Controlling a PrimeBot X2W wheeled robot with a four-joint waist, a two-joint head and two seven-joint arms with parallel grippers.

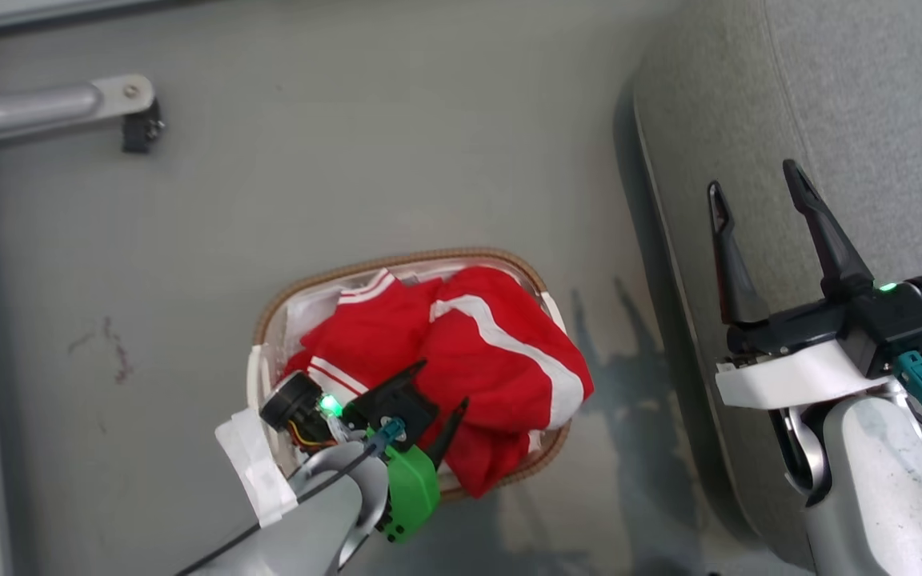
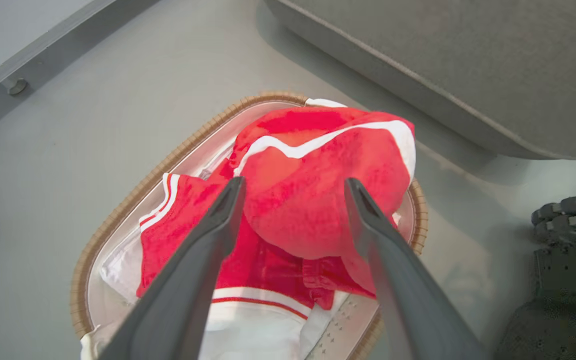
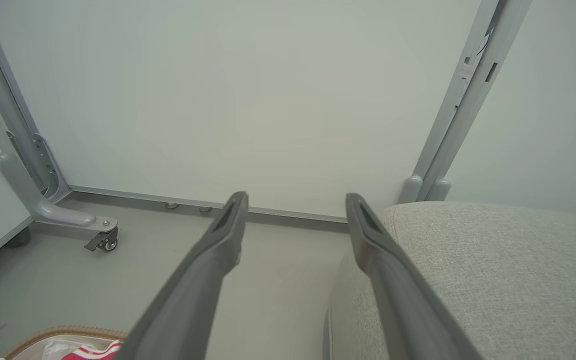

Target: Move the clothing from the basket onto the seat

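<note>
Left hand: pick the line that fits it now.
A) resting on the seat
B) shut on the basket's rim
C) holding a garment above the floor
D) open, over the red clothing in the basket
D: the left hand has its fingers spread apart over the clothing heaped in the basket, gripping nothing.

Open floor (image 1: 581, 192) between basket (image 1: 397, 262) and seat (image 1: 869, 96); clothing (image 1: 477, 336) heaped above basket.

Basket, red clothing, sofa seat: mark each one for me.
Basket (image 2: 273, 96): left wrist view, on the far woven rim.
Red clothing (image 2: 313, 200): left wrist view, on the top garment's red bulge.
Sofa seat (image 1: 853, 120): head view, on the grey top fabric.
</note>
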